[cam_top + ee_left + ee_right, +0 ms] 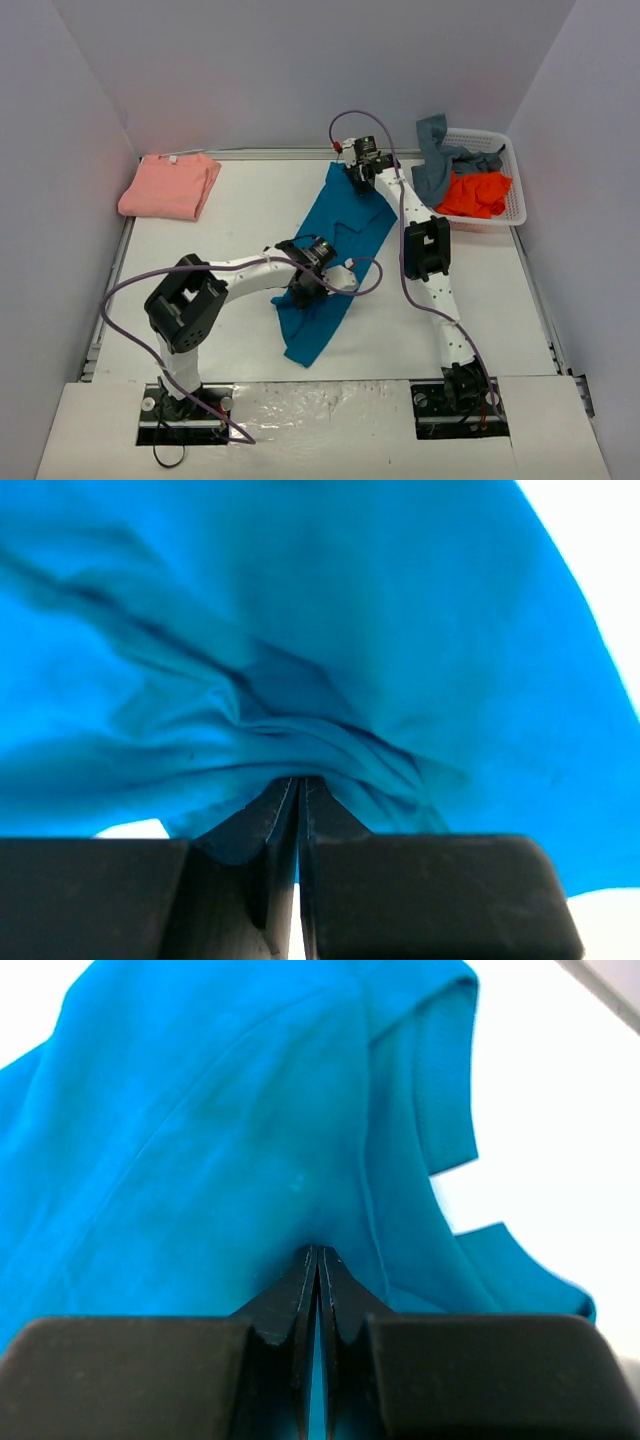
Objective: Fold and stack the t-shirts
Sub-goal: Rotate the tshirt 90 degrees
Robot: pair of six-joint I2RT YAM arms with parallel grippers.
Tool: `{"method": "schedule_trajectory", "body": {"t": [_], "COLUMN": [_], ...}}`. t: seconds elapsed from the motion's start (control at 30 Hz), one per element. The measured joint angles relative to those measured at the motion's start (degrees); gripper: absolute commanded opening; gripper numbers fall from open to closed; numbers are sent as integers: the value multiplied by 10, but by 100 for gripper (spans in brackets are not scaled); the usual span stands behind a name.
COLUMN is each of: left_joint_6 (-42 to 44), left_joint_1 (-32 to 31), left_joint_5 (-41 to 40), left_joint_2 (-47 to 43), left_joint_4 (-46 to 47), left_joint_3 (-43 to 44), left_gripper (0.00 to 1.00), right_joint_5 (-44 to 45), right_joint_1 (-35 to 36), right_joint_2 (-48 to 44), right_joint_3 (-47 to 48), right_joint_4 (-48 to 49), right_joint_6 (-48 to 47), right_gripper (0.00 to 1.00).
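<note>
A teal-blue t-shirt (335, 250) lies stretched diagonally across the middle of the table. My left gripper (300, 287) is shut on its near part; in the left wrist view the cloth (300, 650) bunches at my closed fingertips (298, 785). My right gripper (357, 178) is shut on its far end; in the right wrist view the cloth (220, 1140) is pinched between my tips (318, 1255). A folded salmon-pink t-shirt (170, 185) lies at the back left. A bright orange t-shirt (475, 194) and a grey-blue one (445, 160) lie crumpled in the basket.
A white lattice basket (513, 190) stands at the back right by the right wall. Purple cables loop from both arms over the table. White walls close in the left, back and right sides.
</note>
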Motion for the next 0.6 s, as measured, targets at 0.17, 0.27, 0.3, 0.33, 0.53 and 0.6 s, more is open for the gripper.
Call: {"method": "schedule_trajectory", "body": {"t": [0.17, 0.27, 0.3, 0.33, 0.53, 0.6], "left_joint_6": [-17, -29, -33, -37, -61, -72], "left_joint_1": [-32, -30, -29, -28, -41, -47], "left_joint_5": [19, 45, 53, 61, 111, 126], "left_joint_2": [45, 64, 68, 72, 88, 93], "left_joint_4": [-37, -58, -62, -65, -65, -65], "left_joint_3": [63, 90, 96, 101, 121, 124], "left_gripper": [2, 2, 2, 2, 2, 2], "right_joint_5": [7, 7, 7, 7, 7, 6], "right_joint_1": [9, 10, 11, 12, 19, 25], "right_joint_2": [4, 4, 4, 4, 5, 5], "right_joint_3": [3, 3, 3, 3, 6, 9], "right_joint_4": [16, 18, 19, 21, 29, 33], "right_joint_6": [0, 0, 0, 0, -2, -3], "right_gripper": [0, 0, 0, 0, 0, 0]}}
